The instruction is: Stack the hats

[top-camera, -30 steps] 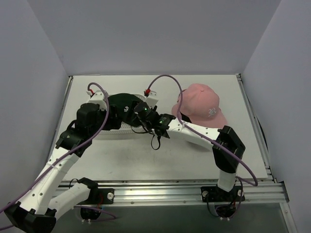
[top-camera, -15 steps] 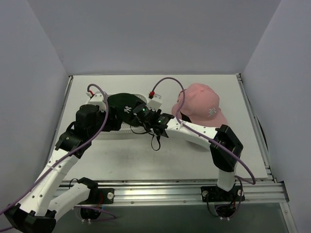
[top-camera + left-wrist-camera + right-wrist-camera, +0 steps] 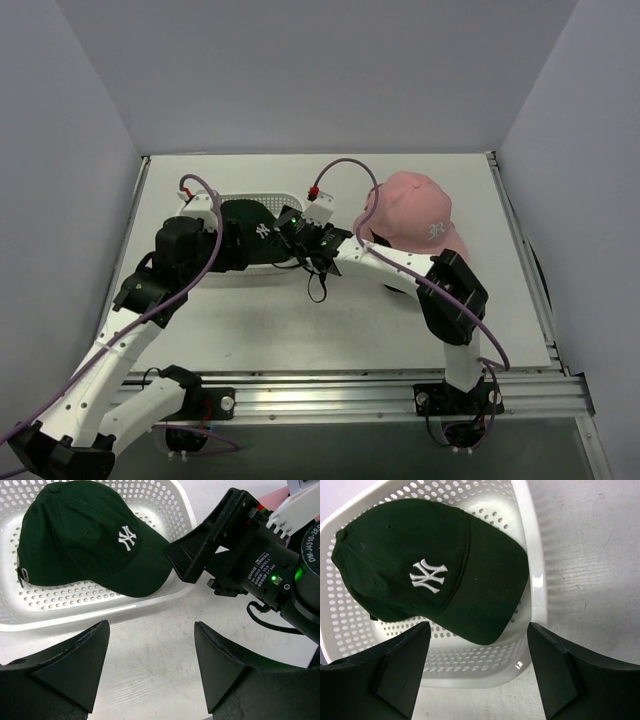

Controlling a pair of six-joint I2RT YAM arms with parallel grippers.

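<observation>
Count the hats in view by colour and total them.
Pink hat: 1
Dark green hat: 1
Total: 2

Seen from above, the white perforated plastic basket [image 3: 262, 197] shows only its far rim and part of its near side. The left arm [image 3: 180, 255] and the dark green fabric cap [image 3: 248, 222] cover the rest, and the cap's brim tip is lost under the right arm [image 3: 400, 265]. That arm also hides the near brim of the pink fabric cap [image 3: 415, 215], whose white logo is too small to read. Both wrist views cut off the left fingers [image 3: 65, 675] and right fingers [image 3: 560, 680] at the bottom edge.
</observation>
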